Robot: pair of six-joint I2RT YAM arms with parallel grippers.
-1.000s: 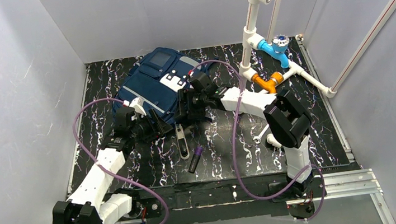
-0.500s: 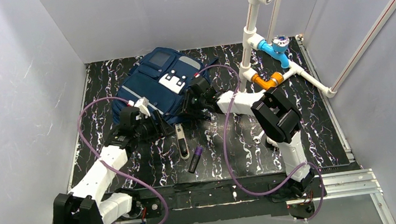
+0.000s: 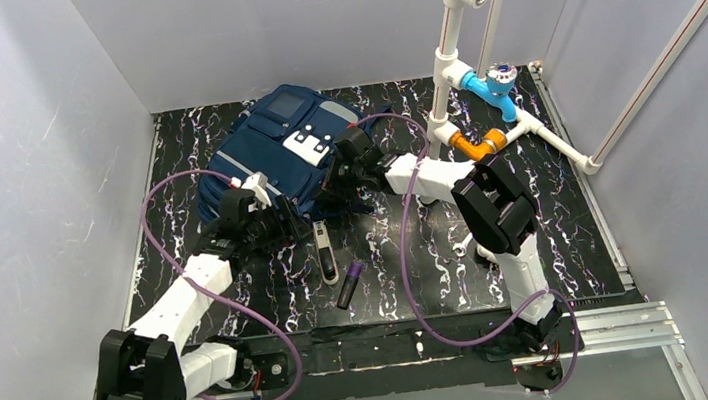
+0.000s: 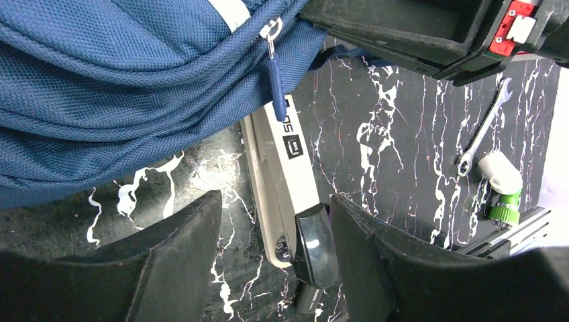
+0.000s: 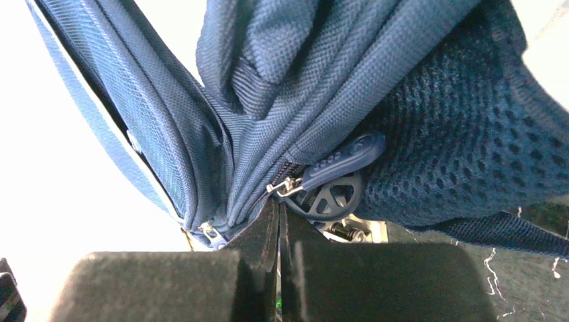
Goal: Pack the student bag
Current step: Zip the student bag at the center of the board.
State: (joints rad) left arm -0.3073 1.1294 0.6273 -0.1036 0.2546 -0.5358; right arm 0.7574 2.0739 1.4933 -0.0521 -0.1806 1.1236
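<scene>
Having just closed, the right pincer [image 5: 278, 209] is clenched on the student bag [image 5: 429, 127] beside its zipper [image 5: 290, 186] for opening; the left pincer [image 4: 274, 209] is released.

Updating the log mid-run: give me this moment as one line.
left jaws: open, empty, by student bag | right jaws: shut just under zipper pull | loose: marker on table
</scene>
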